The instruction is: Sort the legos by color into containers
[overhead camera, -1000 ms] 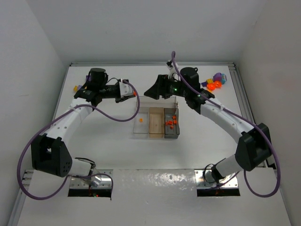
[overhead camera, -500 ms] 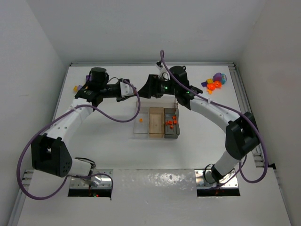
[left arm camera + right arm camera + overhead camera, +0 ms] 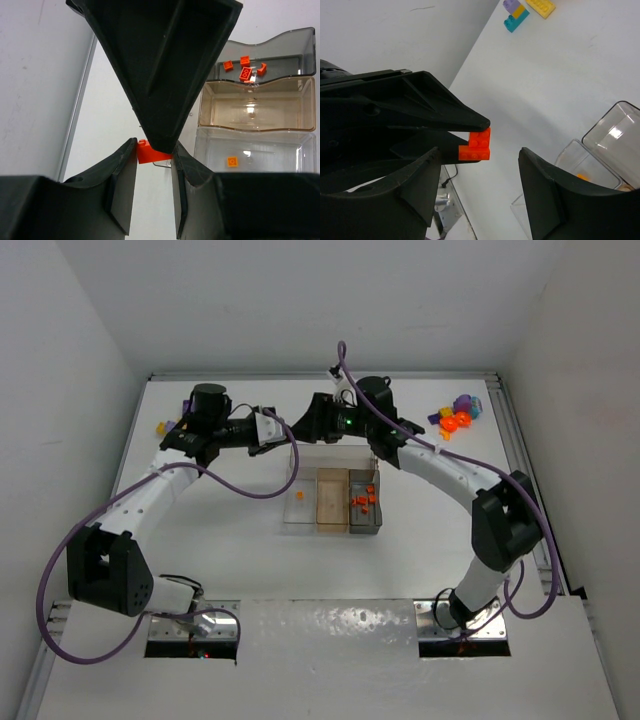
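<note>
My left gripper [image 3: 154,150] is shut on an orange-red lego [image 3: 151,153], two small bricks joined in an L [image 3: 476,145], and holds it in the air just left of the containers' tray [image 3: 292,480]. The right gripper [image 3: 480,152] is open, its fingers [image 3: 547,190] standing on either side of that lego without touching it. One right finger shows as a dark wedge over the left jaws in the left wrist view. In the top view the two grippers meet at the tray's back left corner [image 3: 295,435]. The grey compartment [image 3: 280,47] holds several orange-red legos, the clear one [image 3: 250,150] an orange piece.
A heap of purple, yellow, teal and orange legos [image 3: 458,415] lies at the back right. More loose legos [image 3: 516,14] lie at the back left, a yellow one [image 3: 160,426] among them. The tan compartment [image 3: 250,105] sits between the grey and the clear ones.
The right arm has swung left from over the tray to the left gripper, and its jaws have narrowed a little. The left gripper has stayed put with the lego.
</note>
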Controlling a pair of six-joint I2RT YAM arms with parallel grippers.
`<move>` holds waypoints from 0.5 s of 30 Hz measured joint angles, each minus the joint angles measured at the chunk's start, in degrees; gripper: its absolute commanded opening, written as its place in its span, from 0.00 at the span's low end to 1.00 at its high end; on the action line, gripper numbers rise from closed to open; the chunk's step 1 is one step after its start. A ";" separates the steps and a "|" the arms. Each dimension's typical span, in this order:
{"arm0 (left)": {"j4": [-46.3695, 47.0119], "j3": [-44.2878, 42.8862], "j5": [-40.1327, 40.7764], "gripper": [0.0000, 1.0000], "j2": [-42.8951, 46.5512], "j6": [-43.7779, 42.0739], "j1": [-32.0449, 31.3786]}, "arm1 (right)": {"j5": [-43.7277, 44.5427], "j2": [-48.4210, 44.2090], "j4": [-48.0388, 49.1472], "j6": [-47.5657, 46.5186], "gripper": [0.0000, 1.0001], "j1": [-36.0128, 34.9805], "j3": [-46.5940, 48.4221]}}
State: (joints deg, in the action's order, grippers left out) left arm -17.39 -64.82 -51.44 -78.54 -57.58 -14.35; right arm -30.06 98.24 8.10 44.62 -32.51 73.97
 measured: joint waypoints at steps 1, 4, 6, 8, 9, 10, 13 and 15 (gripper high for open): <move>0.15 0.00 0.07 0.00 0.00 0.09 0.00 | 0.00 0.09 -0.04 0.04 0.62 0.00 0.00; 0.52 0.02 0.44 0.00 0.00 0.92 0.00 | -0.02 0.24 -0.02 0.42 0.59 0.00 0.13; 0.92 0.04 0.68 0.00 0.00 1.11 0.00 | -0.07 0.26 -0.02 0.59 0.57 -0.02 0.42; 1.36 0.04 0.85 0.00 0.00 1.36 -0.09 | -0.11 0.26 0.04 0.66 0.55 -0.04 0.59; 1.44 0.04 0.90 0.00 0.00 1.42 -0.11 | -0.15 0.26 0.04 0.66 0.54 -0.04 0.63; 1.60 0.04 0.96 0.00 0.00 1.55 -0.15 | -0.20 0.28 0.04 0.66 0.54 -0.04 0.70; 2.19 0.09 1.11 0.00 0.00 2.01 -0.20 | -0.66 0.87 -0.04 0.68 0.55 -0.04 1.60; 2.58 0.11 1.20 0.00 0.00 2.27 -0.20 | -0.96 1.66 -0.04 0.68 0.54 -0.13 2.45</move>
State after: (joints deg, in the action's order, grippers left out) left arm -14.81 -64.71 -50.24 -78.54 -55.31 -14.55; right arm -31.03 99.90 8.05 45.30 -32.64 76.42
